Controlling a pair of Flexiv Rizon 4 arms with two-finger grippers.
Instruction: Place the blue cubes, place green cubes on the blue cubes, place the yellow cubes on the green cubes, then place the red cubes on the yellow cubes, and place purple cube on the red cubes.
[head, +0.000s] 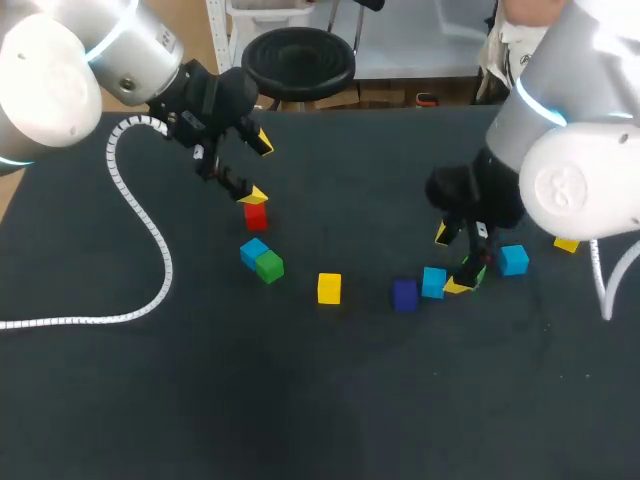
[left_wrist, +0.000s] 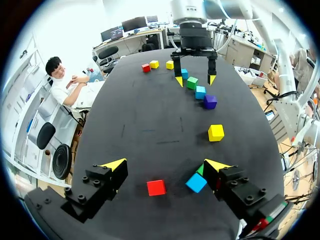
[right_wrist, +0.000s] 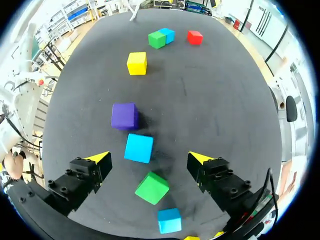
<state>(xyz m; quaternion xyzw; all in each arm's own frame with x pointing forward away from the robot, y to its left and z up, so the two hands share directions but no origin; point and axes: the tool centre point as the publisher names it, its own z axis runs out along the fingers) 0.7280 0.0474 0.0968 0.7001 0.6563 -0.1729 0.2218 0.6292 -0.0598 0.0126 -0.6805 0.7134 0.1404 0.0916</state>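
Near the right edge of the dark worktop (head: 300, 400), the right jaws stand apart over a small green cube (right_wrist: 152, 187). A light-blue cube (right_wrist: 139, 148) lies just beside it, so a descending finger may knock it. The left jaws, also apart, hover over a small red cube (left_wrist: 156, 187).

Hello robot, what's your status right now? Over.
Left hand open over a red cube. Right hand open over a green cube. Nothing stacked yet. Blue cubes close beside it.
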